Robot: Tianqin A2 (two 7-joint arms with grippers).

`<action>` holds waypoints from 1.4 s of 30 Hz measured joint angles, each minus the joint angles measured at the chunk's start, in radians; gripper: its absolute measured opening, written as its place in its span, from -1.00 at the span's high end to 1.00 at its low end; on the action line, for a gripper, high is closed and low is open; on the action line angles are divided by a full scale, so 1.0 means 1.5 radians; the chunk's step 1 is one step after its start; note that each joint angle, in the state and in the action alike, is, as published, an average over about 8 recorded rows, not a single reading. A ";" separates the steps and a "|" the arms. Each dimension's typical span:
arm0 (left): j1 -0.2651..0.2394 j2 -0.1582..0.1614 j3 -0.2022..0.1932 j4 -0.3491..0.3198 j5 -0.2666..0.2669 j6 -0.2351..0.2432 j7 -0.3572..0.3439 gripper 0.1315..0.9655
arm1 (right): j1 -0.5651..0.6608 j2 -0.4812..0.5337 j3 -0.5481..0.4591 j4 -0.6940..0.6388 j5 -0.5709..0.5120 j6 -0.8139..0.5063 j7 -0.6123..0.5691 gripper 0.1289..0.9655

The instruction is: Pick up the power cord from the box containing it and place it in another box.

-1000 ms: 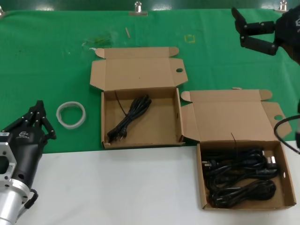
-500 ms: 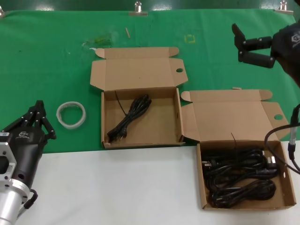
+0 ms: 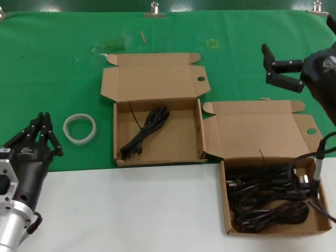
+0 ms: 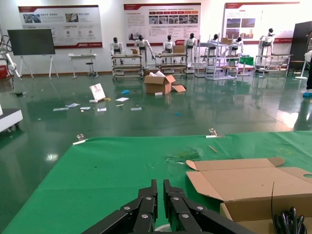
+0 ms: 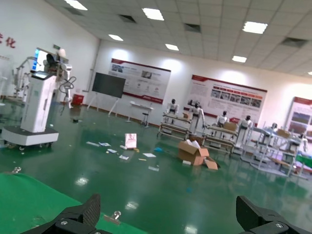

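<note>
Shone, overhead, rows of ceiling lights (image 5: 256,27), mirrored in a glossy green floor (image 4: 161,114). Hung along the white back wall, large posters (image 4: 162,17); stood beside them, a dark screen (image 4: 32,42) on a stand. Lined up beneath, shelving racks (image 4: 175,61) with white humanoid figures (image 4: 116,48). Lay open mid-floor, a cardboard carton (image 4: 160,83), with scattered papers (image 4: 100,103) near it. Covered the counter's far part, a green cloth (image 3: 63,63), clipped at the far edge; ran white, the near edge (image 3: 131,210).

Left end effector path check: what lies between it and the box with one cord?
In the head view, a white ring lies on green cloth between left end effector and that box.
</note>
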 joint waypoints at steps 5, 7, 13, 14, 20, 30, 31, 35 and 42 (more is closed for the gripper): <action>0.000 0.000 0.000 0.000 0.000 0.000 0.000 0.88 | -0.013 -0.012 -0.004 -0.014 0.021 0.019 -0.020 -1.00; 0.000 0.000 0.000 0.000 0.000 0.000 0.000 0.84 | -0.018 -0.017 -0.005 -0.019 0.029 0.027 -0.028 -1.00; 0.000 0.000 0.000 0.000 0.000 0.000 0.000 0.74 | -0.033 -0.031 -0.010 -0.036 0.054 0.050 -0.052 -1.00; 0.000 0.000 0.000 0.000 0.000 0.000 0.000 0.70 | -0.036 -0.034 -0.011 -0.039 0.058 0.054 -0.056 -1.00; 0.000 0.000 0.000 0.000 0.000 0.000 0.000 0.46 | -0.051 -0.048 -0.015 -0.055 0.083 0.077 -0.079 -1.00; 0.000 0.000 0.000 0.000 0.000 0.000 0.000 -0.05 | -0.077 -0.072 -0.022 -0.083 0.124 0.115 -0.119 -1.00; 0.000 0.000 0.000 0.000 0.000 0.000 0.000 -0.05 | -0.079 -0.075 -0.023 -0.085 0.128 0.119 -0.123 -1.00; 0.000 0.000 0.000 0.000 0.000 0.000 0.000 -0.29 | -0.089 -0.085 -0.026 -0.096 0.145 0.135 -0.139 -1.00; 0.000 0.000 0.000 0.000 0.000 0.000 0.000 -0.52 | -0.104 -0.098 -0.030 -0.112 0.168 0.156 -0.161 -1.00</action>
